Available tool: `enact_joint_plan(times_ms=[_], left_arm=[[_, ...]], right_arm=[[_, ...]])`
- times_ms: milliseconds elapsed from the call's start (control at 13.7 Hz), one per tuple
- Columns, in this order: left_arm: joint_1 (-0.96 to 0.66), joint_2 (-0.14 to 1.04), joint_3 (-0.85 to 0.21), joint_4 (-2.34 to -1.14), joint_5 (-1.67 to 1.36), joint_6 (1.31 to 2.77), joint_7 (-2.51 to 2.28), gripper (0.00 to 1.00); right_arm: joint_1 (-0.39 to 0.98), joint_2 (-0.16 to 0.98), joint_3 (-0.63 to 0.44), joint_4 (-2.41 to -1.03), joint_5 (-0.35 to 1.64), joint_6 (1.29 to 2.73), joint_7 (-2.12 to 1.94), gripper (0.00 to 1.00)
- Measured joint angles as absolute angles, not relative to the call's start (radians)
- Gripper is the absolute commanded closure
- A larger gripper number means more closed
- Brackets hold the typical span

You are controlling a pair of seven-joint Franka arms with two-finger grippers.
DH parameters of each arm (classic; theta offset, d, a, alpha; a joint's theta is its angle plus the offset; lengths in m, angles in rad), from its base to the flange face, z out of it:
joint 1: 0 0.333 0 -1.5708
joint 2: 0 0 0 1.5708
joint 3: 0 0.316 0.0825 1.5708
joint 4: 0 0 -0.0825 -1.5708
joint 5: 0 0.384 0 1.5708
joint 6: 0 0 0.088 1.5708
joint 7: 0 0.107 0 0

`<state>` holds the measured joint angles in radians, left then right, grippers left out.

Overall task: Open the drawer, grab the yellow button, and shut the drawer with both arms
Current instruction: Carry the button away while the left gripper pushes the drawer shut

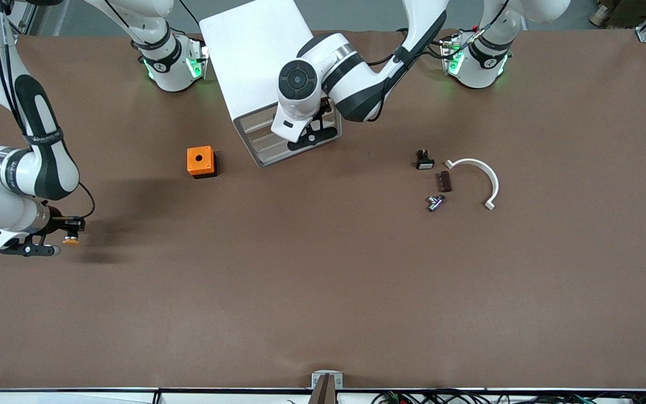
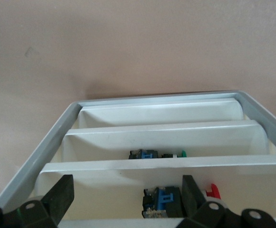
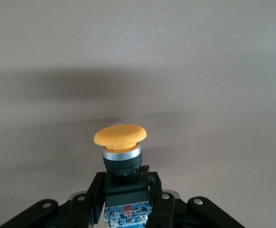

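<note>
Holding the button (image 1: 71, 240) between closed fingers, the right gripper (image 1: 68, 231) hangs over bare brown table (image 1: 323, 292) at the right arm's end, its arm bent low there. In the right wrist view the button (image 3: 121, 156) stands with its round orange cap outward, a silver ring and black collar under the cap, and the black-and-blue body pinched between the two fingers (image 3: 91, 197).

Toward the middle of the table an orange cube (image 1: 201, 161) with a hole in its top sits on the cloth, just beside the white cabinet (image 1: 261, 67), which stands tilted between the two bases. The left arm reaches from its base to the cabinet's front, and the left gripper (image 1: 313, 134) is at the drawers there. In the left wrist view its fingers (image 2: 62, 197) stand wide apart, touching nothing, over the stepped white trays inside the grey frame. The drawer (image 2: 176, 190) nearest that camera shows a part with a blue-and-black body and a red end; the tray below it holds a similar part with a green end.

Toward the left arm's end lie a small black switch (image 1: 424, 160) with a white face, a dark brown block (image 1: 445, 181) just beside it, a small metal piece (image 1: 435, 202) nearer the front camera, and a white curved bracket (image 1: 480, 178) close by.
</note>
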<state>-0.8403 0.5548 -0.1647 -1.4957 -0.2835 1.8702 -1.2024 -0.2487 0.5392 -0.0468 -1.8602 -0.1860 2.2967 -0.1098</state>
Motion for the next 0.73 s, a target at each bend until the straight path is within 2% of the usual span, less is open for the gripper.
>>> enact_joint_plan(times_ms=[438, 731], left_arm=[[-0.837, 0.557, -0.161, -1.491, -0.292, 1.871, -1.203, 0.00], [-0.699, 0.544, -0.151, -1.467, -0.291, 1.873, -1.189, 0.00]], right_arm=[[-0.255, 0.621, -0.047, -1.791, -0.186, 2.291, -0.053, 0.75], [-0.255, 0.634, -0.046, -1.786, -0.186, 2.292, -0.010, 0.73]])
